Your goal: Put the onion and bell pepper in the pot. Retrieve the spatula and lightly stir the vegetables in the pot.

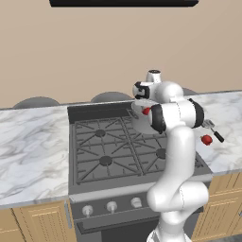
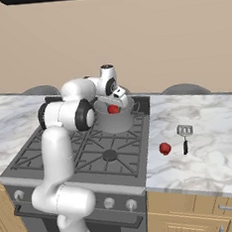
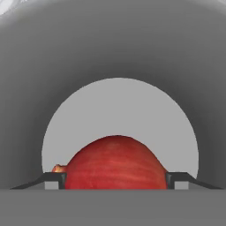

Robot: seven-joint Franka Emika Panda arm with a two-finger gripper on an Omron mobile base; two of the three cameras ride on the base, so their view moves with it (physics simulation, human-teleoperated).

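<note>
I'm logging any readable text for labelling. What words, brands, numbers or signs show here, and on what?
None can be read. The stove knobs bear no legible markings, and the pot, the spatula and the red vegetable in the claw are plain.

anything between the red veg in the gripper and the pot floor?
Nothing visible. The gripper holds a red vegetable over the mouth of the pot, and the hand view looks straight down onto its bare grey bottom. The bell pepper lies on the counter beside the spatula.

Glossy white tubular arm [image 2: 59, 157], rounded segments, dark joint rings; small dark-tipped hand [image 2: 117, 99].
</note>
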